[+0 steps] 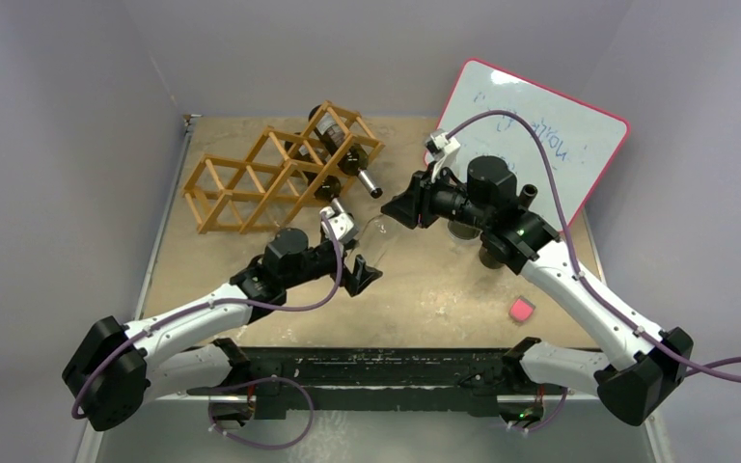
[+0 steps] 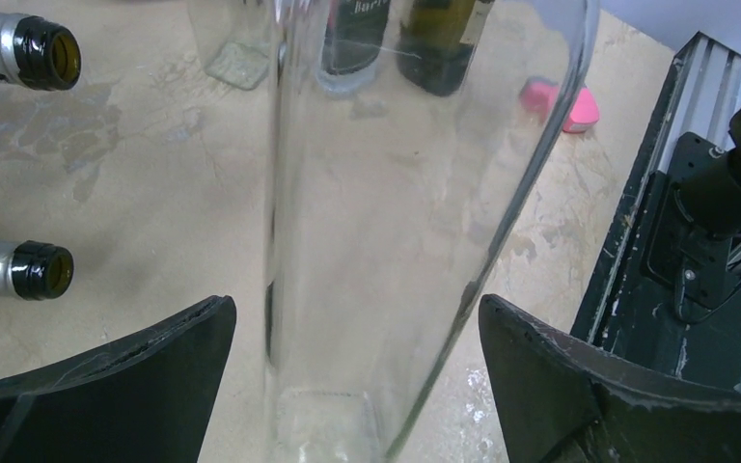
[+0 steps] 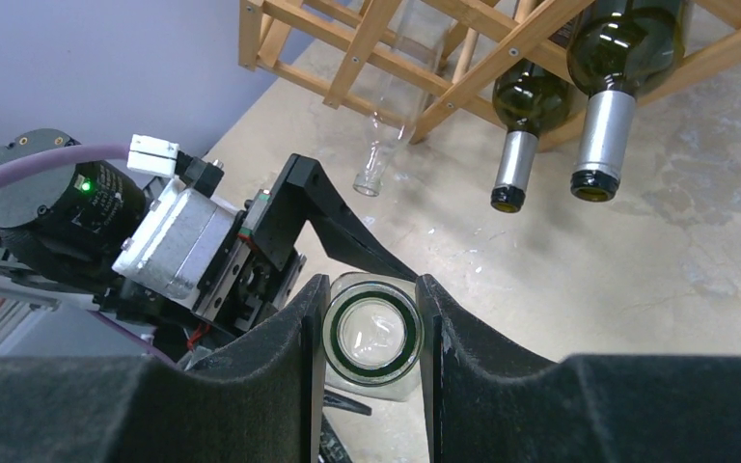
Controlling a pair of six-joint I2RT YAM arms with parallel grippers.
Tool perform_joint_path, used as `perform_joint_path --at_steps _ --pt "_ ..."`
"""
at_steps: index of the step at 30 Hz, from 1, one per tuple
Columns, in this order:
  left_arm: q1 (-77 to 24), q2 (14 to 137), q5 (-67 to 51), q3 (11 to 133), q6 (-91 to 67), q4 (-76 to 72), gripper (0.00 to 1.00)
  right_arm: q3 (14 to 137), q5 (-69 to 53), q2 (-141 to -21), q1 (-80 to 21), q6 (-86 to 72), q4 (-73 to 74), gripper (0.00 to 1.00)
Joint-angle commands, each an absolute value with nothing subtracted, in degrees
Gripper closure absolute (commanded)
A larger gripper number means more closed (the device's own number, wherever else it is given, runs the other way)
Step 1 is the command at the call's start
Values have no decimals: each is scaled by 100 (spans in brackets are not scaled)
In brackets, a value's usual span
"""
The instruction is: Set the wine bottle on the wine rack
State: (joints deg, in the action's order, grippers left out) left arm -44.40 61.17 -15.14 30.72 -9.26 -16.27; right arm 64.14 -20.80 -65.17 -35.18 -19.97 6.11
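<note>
A clear glass wine bottle hangs tilted between my two grippers, above the table. My right gripper is shut on its neck; in the right wrist view both pads press the rim of the bottle's mouth. My left gripper is open, with one finger on each side of the clear bottle's body and a gap on both sides. The wine rack, a light wooden lattice, lies at the back left. It holds two dark bottles, and their necks point toward me.
A whiteboard leans at the back right. Dark bottles stand behind my right arm. A pink block lies at the front right. Another clear bottle sticks out of the rack.
</note>
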Motion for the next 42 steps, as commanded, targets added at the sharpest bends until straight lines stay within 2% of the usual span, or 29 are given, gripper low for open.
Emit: perform_joint_path --at_steps 1,4,9,13,15,16,18,19,20,24,28,32,37,42 --pt "-4458 6099 -1523 3058 -618 -2141 6 6491 -2284 -6363 -3516 -2408 -90 100" --pt "-4465 6136 -1490 3103 -513 -2158 13 6525 -2285 -6357 -3516 -2521 -110 100" --pt "-4465 6302 -1582 3427 -126 -1826 40 6537 -2289 -6307 -3516 -2655 -186 100" --pt "-4461 6201 -1525 3461 13 -1853 43 6481 -2305 -6248 -3509 -2738 -226 100" --pt "-4464 6174 -1564 3519 133 -1725 49 6461 -2327 -6245 -3511 -2754 -229 100" --pt "-4469 6170 -1583 3581 211 -1633 55 6460 -2347 -6253 -3515 -2757 -230 100" --pt "-4465 6174 -1587 3771 438 -1349 76 6469 -2424 -6281 -3515 -2755 -208 100" --pt "-4465 6172 -1556 3883 591 -1186 94 6476 -2452 -6301 -3515 -2742 -167 100" --pt "-4469 6166 -1466 3975 713 -1063 100 6485 -2477 -6309 -3516 -2698 -114 95" --pt "-4465 6073 -1177 4147 1321 -853 100 6450 -2399 -6217 -3516 -2340 194 61" --pt "-4472 6005 -893 4438 2105 -274 100 6473 -1888 -5947 -3516 -2041 573 45" --pt "-4508 5889 -642 4649 3212 406 100 6623 -1480 -5727 -3516 -1670 995 37" --pt "-4566 5615 -299 4604 4123 729 100 6926 -1411 -5731 -3511 -1136 1599 33" --pt "-4750 5441 59 4496 5057 961 100 7218 -2285 -6033 -3536 -369 2042 33"
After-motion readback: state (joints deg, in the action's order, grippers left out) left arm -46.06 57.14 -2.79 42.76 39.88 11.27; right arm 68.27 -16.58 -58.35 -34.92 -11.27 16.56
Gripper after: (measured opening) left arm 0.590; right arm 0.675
